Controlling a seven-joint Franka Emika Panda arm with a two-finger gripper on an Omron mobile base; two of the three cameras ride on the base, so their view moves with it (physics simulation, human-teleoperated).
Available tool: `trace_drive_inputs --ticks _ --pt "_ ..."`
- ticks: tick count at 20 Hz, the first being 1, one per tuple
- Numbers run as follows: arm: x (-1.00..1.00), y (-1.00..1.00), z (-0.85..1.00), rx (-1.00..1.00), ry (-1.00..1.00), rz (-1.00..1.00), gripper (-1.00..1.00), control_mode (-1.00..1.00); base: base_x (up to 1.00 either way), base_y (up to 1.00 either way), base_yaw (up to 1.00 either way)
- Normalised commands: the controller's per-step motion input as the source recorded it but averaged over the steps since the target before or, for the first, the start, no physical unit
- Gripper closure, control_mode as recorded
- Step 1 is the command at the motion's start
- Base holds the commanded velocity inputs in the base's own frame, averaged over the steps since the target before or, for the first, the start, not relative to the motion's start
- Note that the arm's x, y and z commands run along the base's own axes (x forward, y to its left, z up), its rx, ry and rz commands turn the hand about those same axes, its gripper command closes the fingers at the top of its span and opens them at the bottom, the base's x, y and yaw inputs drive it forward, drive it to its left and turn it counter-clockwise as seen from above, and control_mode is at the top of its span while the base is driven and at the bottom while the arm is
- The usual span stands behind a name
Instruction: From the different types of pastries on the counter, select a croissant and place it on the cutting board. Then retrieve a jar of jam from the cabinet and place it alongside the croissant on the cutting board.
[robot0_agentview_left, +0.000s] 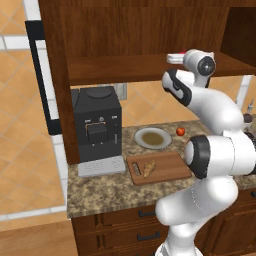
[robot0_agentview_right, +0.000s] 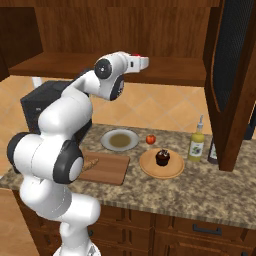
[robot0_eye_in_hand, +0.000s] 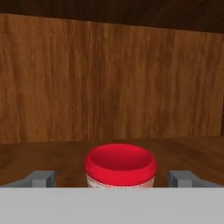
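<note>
The squat red jar of jam with a pale band (robot0_eye_in_hand: 120, 166) is seen on the plank shelf of the dark brown wooden cabinet (robot0_agentview_left: 125, 67), centred between the spread fingertips (robot0_eye_in_hand: 41, 178) of the two-finger gripper (robot0_eye_in_hand: 114, 179); the jaws are open, nothing gripped yet. If the jaws are closed too high, the smooth round lid could be pinched and the jar could slip or tip on the shelf; a push forward could knock it toward the grained back wall. The small golden-tan croissant (robot0_agentview_left: 149, 168) is already laid on the flat reddish-brown wooden cutting board (robot0_agentview_left: 170, 167), on the speckled granite counter (robot0_agentview_left: 100, 192). A dark brown roundish pastry (robot0_agentview_right: 162, 157) is left on a round tan plate (robot0_agentview_right: 161, 171).
</note>
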Motion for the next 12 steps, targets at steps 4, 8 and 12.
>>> trace_drive_inputs --ticks 4,8,12 --pt "0.27 -0.11 -0.06 0.00 0.00 0.00 -1.00 -1.00 0.00 0.00 0.00" --pt "0.22 -0.14 -0.10 0.00 0.00 0.00 -1.00 -1.00 0.00 0.00 0.00" --pt "0.11 -0.12 -0.17 0.00 0.00 0.00 1.00 -1.00 0.00 0.00 0.00"
